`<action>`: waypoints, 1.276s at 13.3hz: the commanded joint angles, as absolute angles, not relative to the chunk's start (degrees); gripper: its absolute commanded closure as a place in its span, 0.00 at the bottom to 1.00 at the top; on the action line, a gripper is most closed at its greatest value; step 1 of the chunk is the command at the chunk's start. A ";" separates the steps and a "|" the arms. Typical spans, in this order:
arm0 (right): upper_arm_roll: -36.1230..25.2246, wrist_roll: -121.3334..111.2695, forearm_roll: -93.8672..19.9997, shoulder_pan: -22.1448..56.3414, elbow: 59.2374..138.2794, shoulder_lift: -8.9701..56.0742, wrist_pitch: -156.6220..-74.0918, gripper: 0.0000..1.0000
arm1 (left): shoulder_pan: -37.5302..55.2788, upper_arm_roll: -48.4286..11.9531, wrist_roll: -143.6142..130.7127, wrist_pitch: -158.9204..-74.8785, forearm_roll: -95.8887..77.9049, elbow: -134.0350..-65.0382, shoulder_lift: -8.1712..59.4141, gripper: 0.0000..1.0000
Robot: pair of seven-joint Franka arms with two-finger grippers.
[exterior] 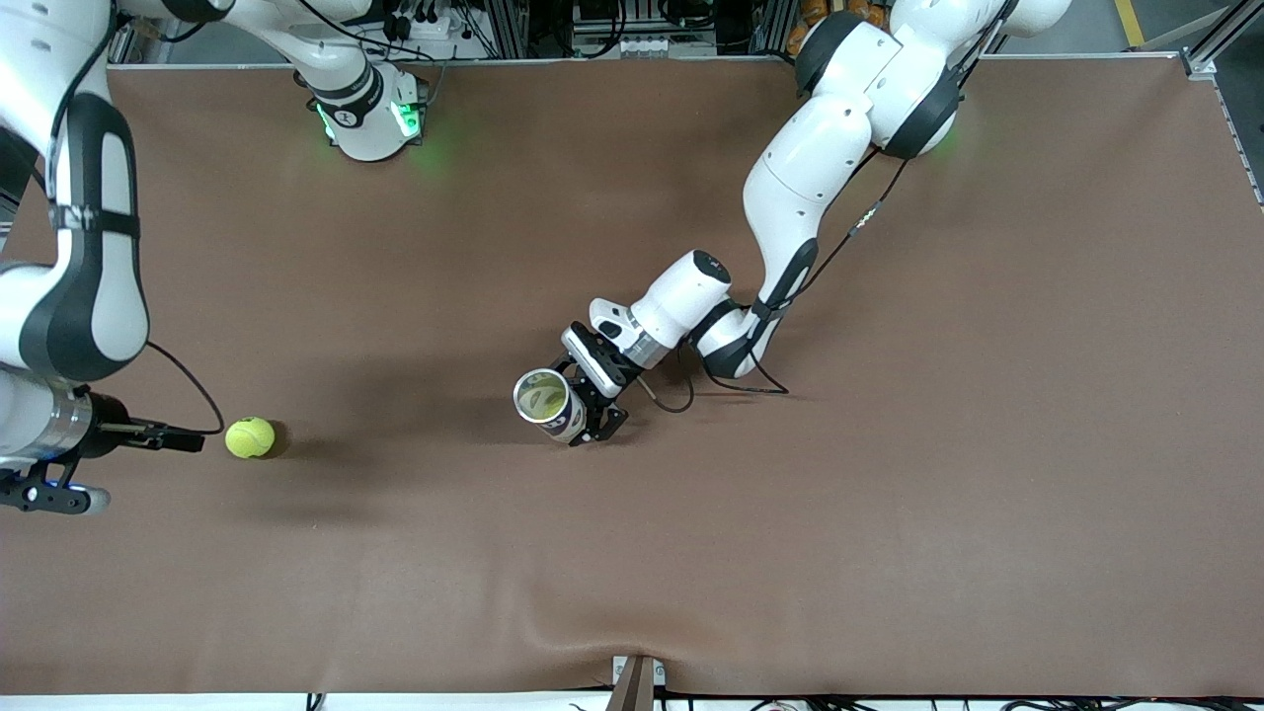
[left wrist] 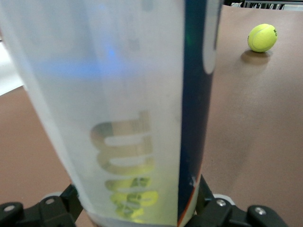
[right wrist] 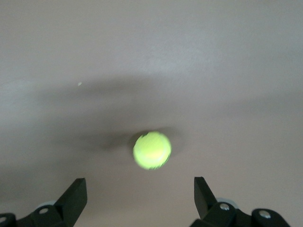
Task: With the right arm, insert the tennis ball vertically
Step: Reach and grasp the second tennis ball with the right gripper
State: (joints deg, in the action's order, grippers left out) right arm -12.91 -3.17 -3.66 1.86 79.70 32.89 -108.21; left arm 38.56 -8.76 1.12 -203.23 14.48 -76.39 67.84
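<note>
A yellow-green tennis ball (exterior: pixel 250 437) lies on the brown table toward the right arm's end; it also shows in the right wrist view (right wrist: pixel 152 150) and the left wrist view (left wrist: pixel 262 38). My right gripper (exterior: pixel 57 497) is open and empty, above the table beside the ball; in its wrist view (right wrist: pixel 139 189) the ball lies ahead of the fingertips, not between them. My left gripper (exterior: pixel 590 413) is shut on a clear tennis-ball can (exterior: pixel 545 400) near the table's middle, roughly upright with its open mouth up. Yellow-green shows inside the can (left wrist: pixel 132 109).
The brown mat (exterior: pixel 889 494) covers the whole table. The right arm's base (exterior: pixel 365 109) and the left arm's links (exterior: pixel 790 197) stand along the edge farthest from the front camera. A cable (exterior: pixel 731 380) trails on the mat by the left wrist.
</note>
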 commanded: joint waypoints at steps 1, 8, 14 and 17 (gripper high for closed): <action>-11.60 -5.01 -3.43 1.67 79.19 37.43 -113.80 0.00 | 38.32 -8.79 1.49 -203.64 14.59 -77.43 66.88 0.06; -11.60 -13.09 -2.99 2.02 84.90 39.64 -117.95 0.00 | 38.06 -8.79 1.67 -203.64 15.38 -79.10 65.83 0.05; -11.60 -15.20 -1.05 0.27 87.97 40.78 -118.39 0.00 | 37.62 -9.23 1.67 -203.73 15.38 -80.59 64.16 0.05; -11.51 -15.21 -1.23 0.18 90.34 40.78 -121.80 0.00 | 37.18 -9.40 1.67 -203.73 15.38 -82.61 62.85 0.05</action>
